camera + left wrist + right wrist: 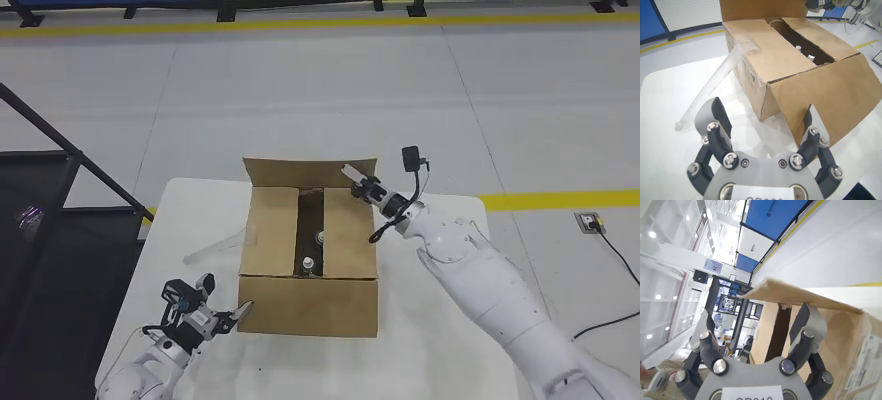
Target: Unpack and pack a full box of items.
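Left tool [762, 104] is held low over the white worktop [430, 330], jaws spread wide and nothing gripped. It is pointed at the near left corner of the cardboard box [265, 240]. One finger is seen just beside the near flap [308, 305], which is folded outward and slants down toward the worktop; whether contact is made cannot be told.

Over at the far right corner, the right tool [755, 309] is raised above the box, and it too is held open with nothing between its fingers. The edge of the upright far flap [310, 170] is seen just past its fingertips.

The box is set in the middle of the worktop. Its two side flaps are laid nearly flat, and a dark gap is left between them, where two white bottle caps [798, 47] can be made out. A translucent strip of tape [715, 83] is stretched from the left flap down to the worktop.

Beyond, a pale grey floor is crossed by a yellow line [300, 22], a black frame [60, 150] is stood at the left, and a floor socket [588, 221] is seen at the right.
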Action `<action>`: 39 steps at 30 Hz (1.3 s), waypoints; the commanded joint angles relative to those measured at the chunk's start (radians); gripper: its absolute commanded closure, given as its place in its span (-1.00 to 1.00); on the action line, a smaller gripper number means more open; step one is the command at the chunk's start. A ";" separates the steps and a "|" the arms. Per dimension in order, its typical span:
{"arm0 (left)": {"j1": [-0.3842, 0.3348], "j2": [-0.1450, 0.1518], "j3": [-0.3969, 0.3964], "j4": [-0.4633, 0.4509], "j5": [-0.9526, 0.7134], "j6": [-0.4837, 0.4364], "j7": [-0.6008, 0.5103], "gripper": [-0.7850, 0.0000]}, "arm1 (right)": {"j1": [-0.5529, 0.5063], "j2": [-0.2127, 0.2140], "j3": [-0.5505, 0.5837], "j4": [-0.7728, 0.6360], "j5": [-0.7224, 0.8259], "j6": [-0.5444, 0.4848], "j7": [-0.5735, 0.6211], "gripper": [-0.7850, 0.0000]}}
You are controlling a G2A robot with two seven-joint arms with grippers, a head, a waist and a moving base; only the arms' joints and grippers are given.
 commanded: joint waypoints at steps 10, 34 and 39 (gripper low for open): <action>0.028 0.000 -0.001 -0.004 -0.002 0.027 0.013 -1.00 | 0.125 -0.136 -0.093 0.254 -0.138 0.052 -0.196 -1.00; 0.103 0.005 -0.087 -0.061 -0.120 0.018 0.098 -1.00 | 0.157 -0.239 -0.011 0.478 -0.024 -0.295 0.067 -1.00; 0.121 0.005 -0.136 -0.081 -0.160 0.047 0.116 -1.00 | 0.125 -0.231 0.008 0.385 0.058 -0.214 0.372 -1.00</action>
